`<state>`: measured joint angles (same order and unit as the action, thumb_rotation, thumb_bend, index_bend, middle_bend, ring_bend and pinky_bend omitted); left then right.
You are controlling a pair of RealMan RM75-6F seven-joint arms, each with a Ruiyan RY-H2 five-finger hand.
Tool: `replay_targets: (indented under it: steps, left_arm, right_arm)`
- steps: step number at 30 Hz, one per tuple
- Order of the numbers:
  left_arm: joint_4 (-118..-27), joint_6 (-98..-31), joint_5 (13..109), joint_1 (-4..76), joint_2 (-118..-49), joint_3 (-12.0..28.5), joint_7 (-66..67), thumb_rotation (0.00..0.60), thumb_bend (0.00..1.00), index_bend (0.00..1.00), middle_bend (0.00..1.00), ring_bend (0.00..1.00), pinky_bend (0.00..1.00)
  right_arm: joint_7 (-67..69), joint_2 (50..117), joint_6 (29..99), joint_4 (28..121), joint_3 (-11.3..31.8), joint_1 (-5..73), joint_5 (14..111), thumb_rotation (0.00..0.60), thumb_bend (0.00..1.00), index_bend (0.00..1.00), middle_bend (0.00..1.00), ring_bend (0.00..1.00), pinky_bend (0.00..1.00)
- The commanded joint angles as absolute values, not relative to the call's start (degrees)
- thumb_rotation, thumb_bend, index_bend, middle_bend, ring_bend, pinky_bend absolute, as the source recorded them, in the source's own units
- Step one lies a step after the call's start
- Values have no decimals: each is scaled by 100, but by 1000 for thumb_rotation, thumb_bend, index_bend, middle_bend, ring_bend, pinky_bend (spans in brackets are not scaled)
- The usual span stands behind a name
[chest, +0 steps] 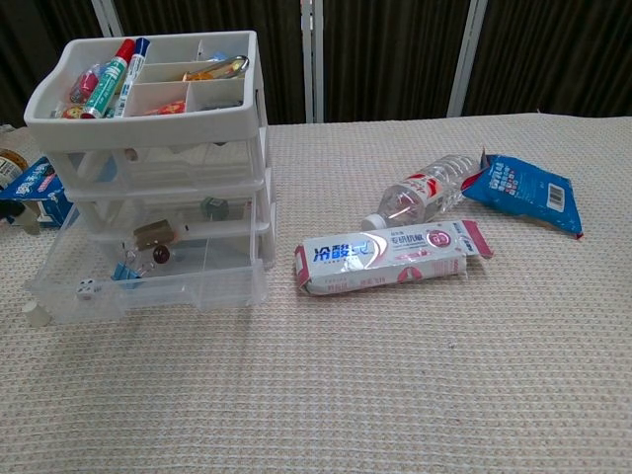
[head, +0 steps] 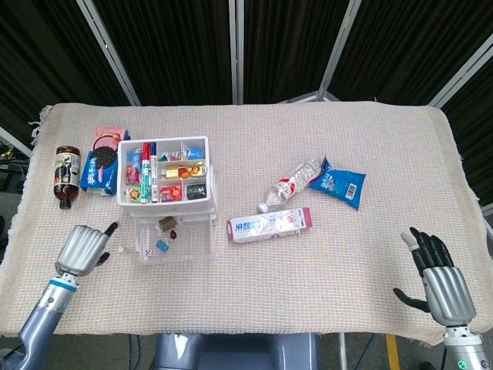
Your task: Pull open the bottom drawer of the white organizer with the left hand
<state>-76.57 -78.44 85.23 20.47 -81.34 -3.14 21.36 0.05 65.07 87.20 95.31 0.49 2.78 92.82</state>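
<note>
The white organizer (head: pixel 163 181) stands at the left of the table, its top tray full of pens and small items. Its clear bottom drawer (head: pixel 171 245) is pulled out toward me, with a die, clips and small bits inside; the chest view shows this bottom drawer (chest: pixel 148 276) sticking out well past the organizer (chest: pixel 158 128) above it. My left hand (head: pixel 83 248) hovers above the cloth left of the drawer, apart from it, holding nothing, one finger stretched toward the drawer. My right hand (head: pixel 439 279) hovers above the front right edge, fingers spread and empty.
A cola bottle (head: pixel 66 176), a cookie packet (head: pixel 100 168) and a pink packet (head: pixel 110 137) lie left of the organizer. A toothpaste box (head: pixel 269 224), a crushed water bottle (head: pixel 289 186) and a blue snack bag (head: pixel 337 183) lie mid-table.
</note>
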Motion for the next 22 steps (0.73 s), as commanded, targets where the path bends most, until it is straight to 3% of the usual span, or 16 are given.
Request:
replay_targets:
  steps: [1,4,9,12,14,16,18,22]
  left_arm:
    - [-7752,-9274,8810,1326,-8278,-105,1348,600,167,207,859,821,601]
    - [-7737,-9723,8913,1092,-8365,-74,1300,600,166,173,830,777,472]
    - [-7944,-10655,9096,623,-8454,14,979,600,137,281,816,760,444]
    - [-7922,-10981,9195,456,-8424,50,882,600,114,253,562,542,343]
    - [-7987,-10900,9184,344,-8311,-60,977,600,83,121,253,263,173]
    - [-8203,-10620,9131,301,-8147,-218,1022,600,50,21,53,64,41]
    - [-8429,-10406,9062,276,-7996,-308,1112,600,30,0,0,1,0]
    - [-8852,-9974,8900,279,-7733,-409,1272,600,25,0,0,0,0]
  right_arm:
    - [-35,6542,8624,9509,57,312,9207,600,52,0,0,0,0]
    - [-101,6572,8589,9494,56,333,9211,600,52,0,0,0,0]
    - [-150,6619,8519,9450,88,382,9164,600,52,0,0,0,0]
    - [-153,6631,8499,9456,102,399,9144,600,53,0,0,0,0]
    - [-171,6641,8504,9471,88,409,9190,600,52,0,0,0,0]
    - [-191,6651,8487,9457,89,421,9188,600,52,0,0,0,0]
    - [-209,6666,8454,9446,91,435,9167,600,52,0,0,0,0]
    - [-237,6692,8405,9408,106,462,9120,600,53,0,0,0,0]
